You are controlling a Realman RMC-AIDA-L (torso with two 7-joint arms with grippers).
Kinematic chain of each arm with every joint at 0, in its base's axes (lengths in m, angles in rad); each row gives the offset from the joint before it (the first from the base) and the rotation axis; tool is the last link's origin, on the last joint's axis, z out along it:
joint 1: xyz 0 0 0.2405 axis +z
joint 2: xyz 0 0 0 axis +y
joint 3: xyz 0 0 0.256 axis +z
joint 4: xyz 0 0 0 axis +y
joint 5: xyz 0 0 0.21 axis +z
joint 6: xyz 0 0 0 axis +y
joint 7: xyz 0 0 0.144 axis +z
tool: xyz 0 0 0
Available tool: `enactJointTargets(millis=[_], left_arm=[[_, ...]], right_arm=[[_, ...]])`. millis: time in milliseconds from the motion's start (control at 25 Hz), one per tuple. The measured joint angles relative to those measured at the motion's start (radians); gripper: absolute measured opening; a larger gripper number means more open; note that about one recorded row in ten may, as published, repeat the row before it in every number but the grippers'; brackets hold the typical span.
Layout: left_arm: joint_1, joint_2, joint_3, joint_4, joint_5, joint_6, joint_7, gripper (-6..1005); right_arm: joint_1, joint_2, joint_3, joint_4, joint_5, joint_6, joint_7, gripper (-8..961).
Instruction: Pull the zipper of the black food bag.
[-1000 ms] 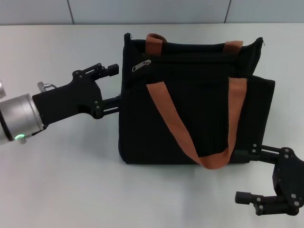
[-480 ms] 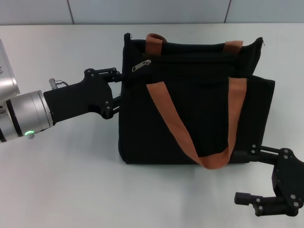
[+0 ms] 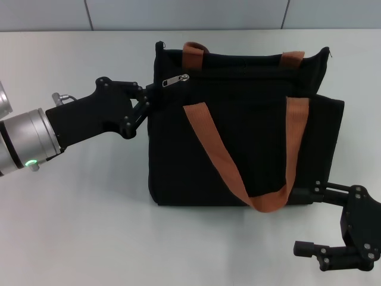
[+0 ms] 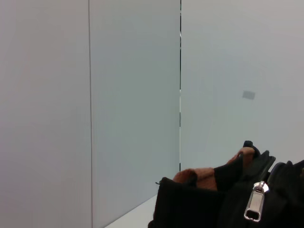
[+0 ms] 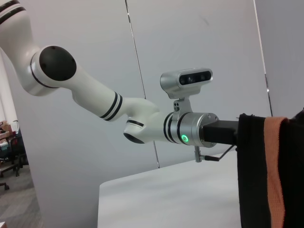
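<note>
On a white table (image 3: 89, 226), the bag (image 3: 238, 149) stands upright with its top edge up, two orange-brown straps (image 3: 226, 161) draped across it. The zipper (image 3: 176, 80), a small silver tab, sits at the top edge's 9 o'clock end. The left gripper (image 3: 149, 95) reaches in from 9 o'clock, its tips against the bag's upper corner just beside the tab; its fingers are nearly closed, but whether on anything cannot be told. The step in hand appears to be the closing of the left fingers beside the tab, not yet a pull. Next, the fingers would need to pinch the tab squarely, then draw it along the track toward 3 o'clock. The right gripper (image 3: 309, 220) rests at 5 o'clock by the bag's lower corner, fingers wide apart and holding nothing. Pale, seamed wall panels (image 4: 133, 95) back the scene.
</note>
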Motion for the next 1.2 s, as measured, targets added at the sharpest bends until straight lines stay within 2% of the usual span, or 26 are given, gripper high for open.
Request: enactJointTargets(millis=[240,720,1200], left_arm=[[0.005,0.003,-0.001,0.001,-0.003,0.045,-0.002,17],[0.016,0.006,-0.035,0.012,-0.006,0.139,-0.006,18],[0.008,0.003,-0.038,0.008,-0.007,0.171,-0.006,18]], right_arm=[[-0.003,0.000,0.000,0.000,0.000,0.002,0.000,825],[-0.003,-0.001,0.003,0.000,0.003,-0.011,0.000,825],[0.034,-0.011,0.045,0.038,0.013,-0.147,0.068,826]])
